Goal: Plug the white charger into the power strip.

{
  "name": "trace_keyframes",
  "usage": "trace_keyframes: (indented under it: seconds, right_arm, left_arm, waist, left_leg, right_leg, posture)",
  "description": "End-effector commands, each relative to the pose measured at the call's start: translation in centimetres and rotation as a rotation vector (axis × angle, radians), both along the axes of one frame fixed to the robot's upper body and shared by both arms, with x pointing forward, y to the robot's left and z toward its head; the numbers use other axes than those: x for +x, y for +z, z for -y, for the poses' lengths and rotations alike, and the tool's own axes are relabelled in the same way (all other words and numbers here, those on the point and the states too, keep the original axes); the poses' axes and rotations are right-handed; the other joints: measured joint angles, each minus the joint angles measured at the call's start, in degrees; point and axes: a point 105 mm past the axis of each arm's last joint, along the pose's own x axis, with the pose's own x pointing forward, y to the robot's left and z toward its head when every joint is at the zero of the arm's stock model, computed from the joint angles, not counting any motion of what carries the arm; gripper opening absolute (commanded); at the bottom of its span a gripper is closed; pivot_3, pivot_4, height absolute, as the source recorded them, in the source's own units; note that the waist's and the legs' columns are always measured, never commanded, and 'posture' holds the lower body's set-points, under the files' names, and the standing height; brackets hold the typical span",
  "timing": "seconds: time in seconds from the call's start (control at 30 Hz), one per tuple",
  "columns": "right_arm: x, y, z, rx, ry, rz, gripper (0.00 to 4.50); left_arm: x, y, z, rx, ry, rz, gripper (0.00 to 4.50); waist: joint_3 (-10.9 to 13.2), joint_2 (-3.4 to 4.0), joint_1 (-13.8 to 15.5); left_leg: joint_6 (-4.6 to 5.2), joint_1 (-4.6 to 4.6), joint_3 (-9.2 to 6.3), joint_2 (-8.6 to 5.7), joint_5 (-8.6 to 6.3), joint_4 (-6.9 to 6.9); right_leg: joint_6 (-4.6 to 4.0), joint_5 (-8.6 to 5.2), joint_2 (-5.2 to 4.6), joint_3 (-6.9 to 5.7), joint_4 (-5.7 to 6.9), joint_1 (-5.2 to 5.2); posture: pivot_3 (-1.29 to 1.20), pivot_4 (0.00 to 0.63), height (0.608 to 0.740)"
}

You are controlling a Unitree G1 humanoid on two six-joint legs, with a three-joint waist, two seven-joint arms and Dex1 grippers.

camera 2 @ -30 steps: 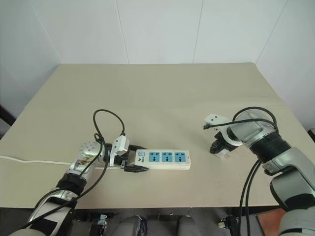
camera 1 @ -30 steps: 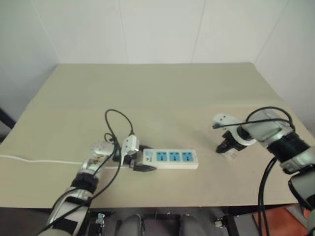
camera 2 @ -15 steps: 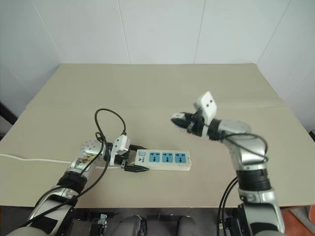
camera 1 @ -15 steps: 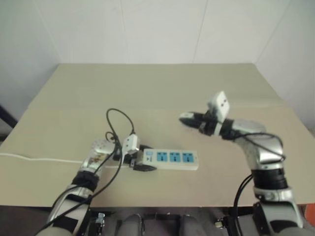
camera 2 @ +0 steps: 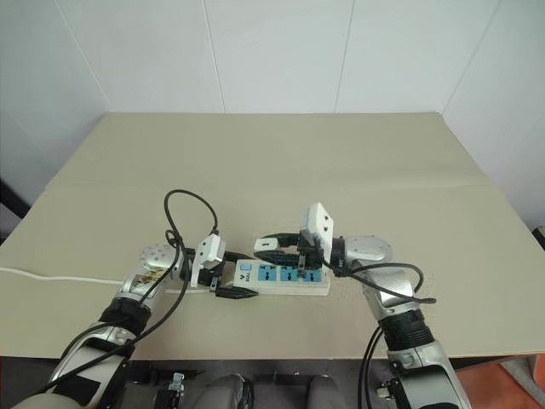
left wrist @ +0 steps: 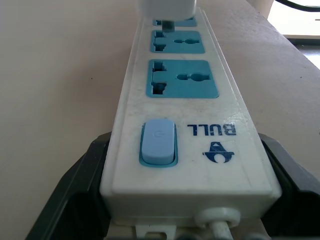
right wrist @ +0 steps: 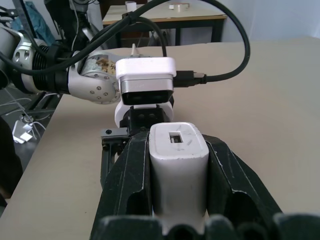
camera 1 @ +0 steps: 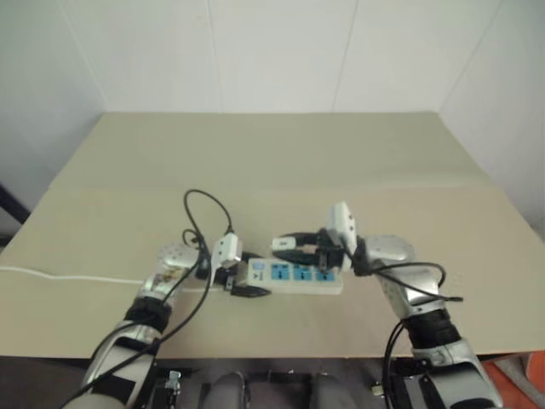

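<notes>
white charger (right wrist: 178, 172) — clamped in right claw (camera 2: 277, 250), above power strip (camera 2: 285, 278) | left claw (camera 2: 228, 277) wide, straddling its switch end

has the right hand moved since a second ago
Yes. The right hand, shut on the white charger, has swung from the table's right side leftward to above the power strip, which has stayed put.
</notes>
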Motion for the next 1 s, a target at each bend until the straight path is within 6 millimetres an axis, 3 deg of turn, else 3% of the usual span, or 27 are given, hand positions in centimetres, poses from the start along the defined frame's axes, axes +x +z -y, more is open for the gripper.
trace_keyframes:
  seconds: [0.03,0.63,1.0]
  right_arm:
    - [0.3,0.8,-0.3,0.021,0.012,0.056,1.11]
    - [0.1,0.1,-2.0,0.054,0.032,0.053,1.11]
    - [1.0,-2.7,0.1,-0.043,-0.028,0.034,1.11]
  left_arm:
    - [-1.0,-1.9,0.2,0.062,-0.029,-0.062,3.32]
    - [-1.2,-2.0,0.3,0.058,-0.035,-0.067,3.32]
    - [-1.1,-1.9,0.1,0.064,-0.030,-0.064,3.32]
  waist:
    - [0.0,0.00,0.0]
    - [0.0,0.00,0.0]
    - [0.0,0.00,0.0]
  left_leg:
    - [0.00,0.01,0.00,0.00,0.00,0.00]
    - [0.00,0.07,-0.01,0.00,0.00,-0.01]
    - [0.00,0.32,0.00,0.00,-0.01,-0.08]
  right_leg:
    - [0.00,0.00,0.00,0.00,0.00,0.00]
    - [0.00,0.00,0.00,0.00,0.01,0.06]
    - [0.00,-0.01,0.00,0.01,-0.07,0.30]
  posture:
    - [0.00,0.150,0.740]
    - [0.00,0.150,0.740]
    - [0.00,0.150,0.740]
